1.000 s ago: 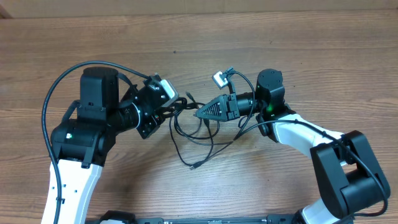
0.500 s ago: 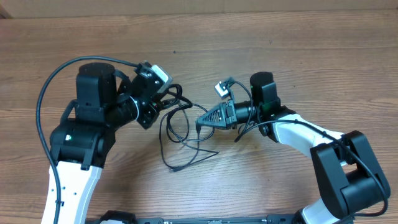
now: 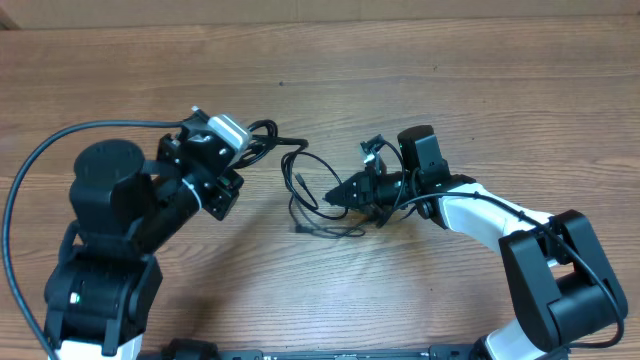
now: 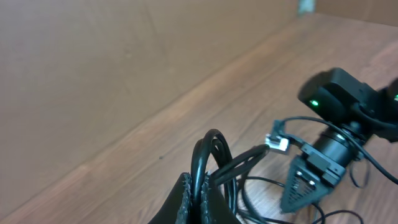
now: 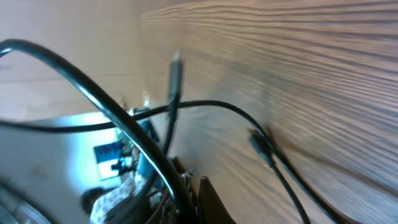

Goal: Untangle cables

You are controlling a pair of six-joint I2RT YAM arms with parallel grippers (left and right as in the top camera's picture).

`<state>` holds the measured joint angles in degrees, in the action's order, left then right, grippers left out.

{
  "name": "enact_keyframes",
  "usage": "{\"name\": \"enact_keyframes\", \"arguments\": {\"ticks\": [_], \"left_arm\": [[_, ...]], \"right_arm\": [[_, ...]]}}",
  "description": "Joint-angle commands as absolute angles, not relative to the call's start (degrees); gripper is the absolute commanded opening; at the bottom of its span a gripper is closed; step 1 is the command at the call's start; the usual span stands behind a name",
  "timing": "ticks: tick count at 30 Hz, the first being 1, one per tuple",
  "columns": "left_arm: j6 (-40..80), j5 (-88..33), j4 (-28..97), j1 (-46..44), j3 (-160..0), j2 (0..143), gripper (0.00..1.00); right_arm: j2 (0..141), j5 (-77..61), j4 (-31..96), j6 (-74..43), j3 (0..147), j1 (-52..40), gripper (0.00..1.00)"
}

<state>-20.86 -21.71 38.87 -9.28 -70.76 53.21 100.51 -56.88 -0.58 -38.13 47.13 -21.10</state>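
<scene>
Wood-grain tabletop [image 3: 470, 70] seen from above, with both arms reaching in toward its middle

Left: the left claw [image 3: 252, 140] is clenched on the cables [image 3: 303, 190]. The left wrist view shows several black turns [image 4: 211, 152] pinched between its jaws and arching up above them, apparently lifted clear of the wood.

Middle: from that bunch a strand runs right and drops into loose, overlapping loops hanging above the tabletop between the two claws. One small plug [image 3: 300, 226] is at the near edge of the loops.

Right: the right claw [image 3: 333, 196] points left into the loops. The right wrist view shows it clamped on a thick-looking strand [image 5: 112, 109] that enters between its jaws, while a thinner strand and another plug end [image 5: 176, 68] cross behind, blurred.

Step in hand, as judged: the pulling-apart stage, each claw gripping a different part of the tangle with slack between them. The crossings in the middle are not yet resolved.

Next move, as judged: widen the gap between the claws gently, watching whether the central loops slide open or cinch into a knot. If they tighten, one claw should let go and regrip nearer a free plug end
</scene>
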Motion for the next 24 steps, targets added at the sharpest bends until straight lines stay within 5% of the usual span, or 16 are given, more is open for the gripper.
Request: {"name": "enact_keyframes", "arguments": {"ticks": [1, 13, 24], "left_arm": [[-17.69, -15.73, 37.43, -8.91, -72.55, 50.92, 0.04], [-6.39, -2.48, 35.81, -8.91, -72.58, 50.0, 0.05], [20.05, 21.56, 35.79, -8.91, -72.58, 50.02, 0.04]], "right_arm": [[99.66, -50.65, 1.56, -37.17, 47.22, -21.15, 0.04], [99.66, -41.54, 9.93, -37.15, 47.22, -21.15, 0.04], [99.66, -39.88, 11.27, -37.17, 47.22, -21.15, 0.04]]}}
